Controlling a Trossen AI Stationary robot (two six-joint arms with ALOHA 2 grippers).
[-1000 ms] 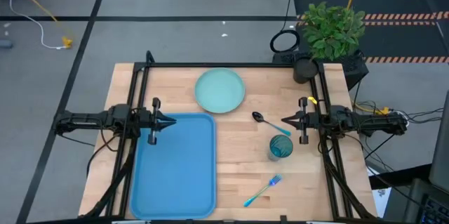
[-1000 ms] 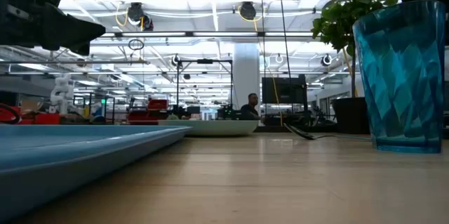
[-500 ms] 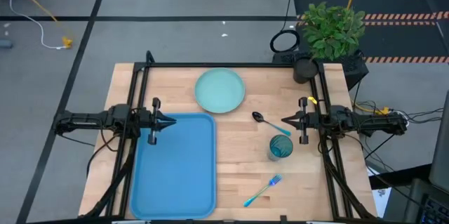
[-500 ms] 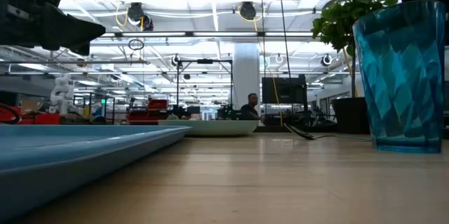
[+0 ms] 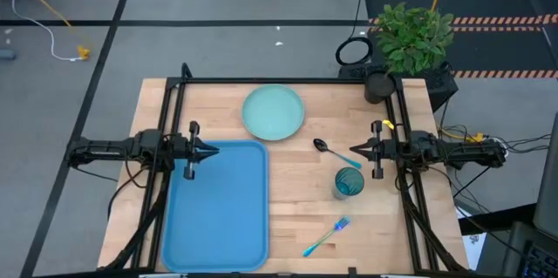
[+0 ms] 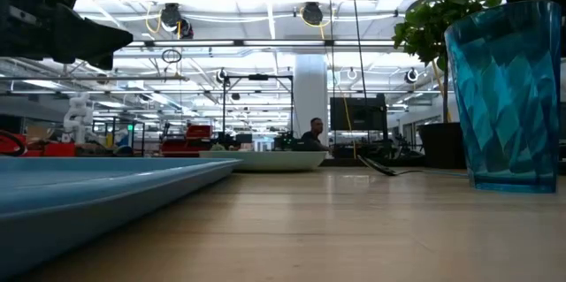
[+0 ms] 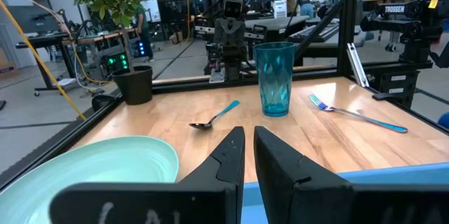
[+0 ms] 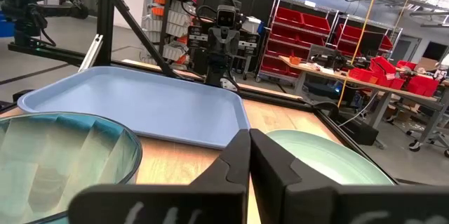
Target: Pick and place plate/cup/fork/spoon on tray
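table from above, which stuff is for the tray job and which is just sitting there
For the job:
- bright-blue rectangular plastic tray
- round pale mint-green plate
- translucent teal-blue tumbler cup
- light-blue-handled metal fork
- dark-bowled spoon

Just there:
- leafy green potted plant
- black ring-shaped object

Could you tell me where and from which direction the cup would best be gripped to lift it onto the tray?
Grip the cup across its side wall near the rim, coming from the right hand, which waits beside it. It stands upright, open end up, and is narrow enough for the fingers to span. The spoon lies close on the far side, so an approach from above or from the right probably keeps clear of it.
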